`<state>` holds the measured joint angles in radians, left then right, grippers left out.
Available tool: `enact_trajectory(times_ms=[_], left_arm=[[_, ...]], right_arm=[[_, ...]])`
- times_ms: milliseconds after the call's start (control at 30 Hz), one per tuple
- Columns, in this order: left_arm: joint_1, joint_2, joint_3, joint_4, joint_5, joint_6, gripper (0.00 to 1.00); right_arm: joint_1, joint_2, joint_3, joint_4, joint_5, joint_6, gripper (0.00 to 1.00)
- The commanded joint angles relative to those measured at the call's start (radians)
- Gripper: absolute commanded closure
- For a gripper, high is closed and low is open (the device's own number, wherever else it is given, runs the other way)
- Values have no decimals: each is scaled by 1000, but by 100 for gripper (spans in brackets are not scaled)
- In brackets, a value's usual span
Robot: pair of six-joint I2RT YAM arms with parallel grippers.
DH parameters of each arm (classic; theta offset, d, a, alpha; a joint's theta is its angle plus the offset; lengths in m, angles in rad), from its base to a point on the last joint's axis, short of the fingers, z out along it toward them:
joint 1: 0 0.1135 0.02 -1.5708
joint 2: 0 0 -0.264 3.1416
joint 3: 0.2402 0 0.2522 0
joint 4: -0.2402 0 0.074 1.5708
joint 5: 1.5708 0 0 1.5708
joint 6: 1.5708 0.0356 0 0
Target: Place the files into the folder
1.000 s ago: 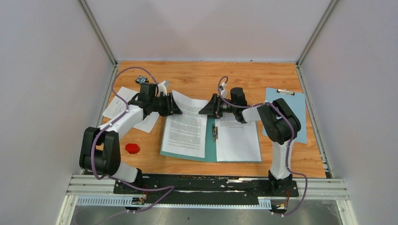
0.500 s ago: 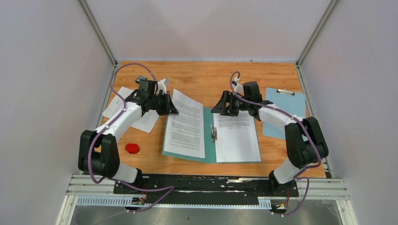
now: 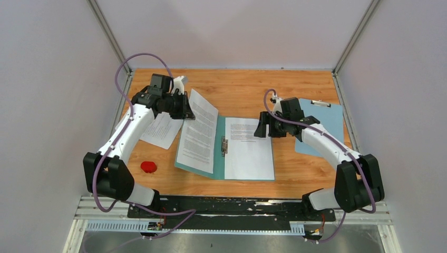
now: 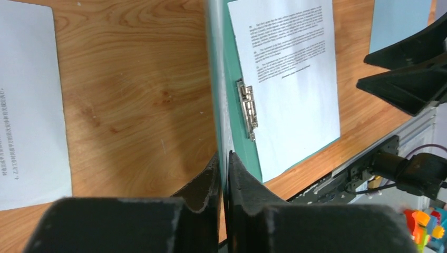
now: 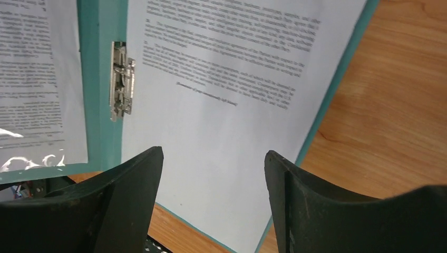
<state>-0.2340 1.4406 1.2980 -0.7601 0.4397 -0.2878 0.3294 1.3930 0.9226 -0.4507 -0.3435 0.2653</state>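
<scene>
One folder (image 4: 227, 52) edge raised, left gripper (image 4: 223, 158) pinching

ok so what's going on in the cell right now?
The left gripper is shut on the far end of the folder's left cover and holds it tilted up, with a printed sheet lying against it. The right gripper is open and hovers over the second sheet, which lies flat on the right cover. At least one loose sheet lies on the table left of the folder, not yet filed.
</scene>
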Motion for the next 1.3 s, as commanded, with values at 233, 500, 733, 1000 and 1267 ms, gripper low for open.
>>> enact_trajectory(times_ms=[233,500,733,1000,1267], left_arm=[[1,-55,-73,327,346,-241,57],[-17,-51,-209,753,463,-544,47],[-73,16,-198,850,456,-594,43],[-179,137,-95,869,424,-608,41],[-193,172,106,487,284,-341,32]], right_arm=[[-48,1,-187,196,14,-25,36],[-51,56,-226,268,-4,-7,41],[-60,54,-182,264,-12,8,41],[-104,-63,-38,86,7,-9,34],[-113,-237,8,-47,97,-5,25]])
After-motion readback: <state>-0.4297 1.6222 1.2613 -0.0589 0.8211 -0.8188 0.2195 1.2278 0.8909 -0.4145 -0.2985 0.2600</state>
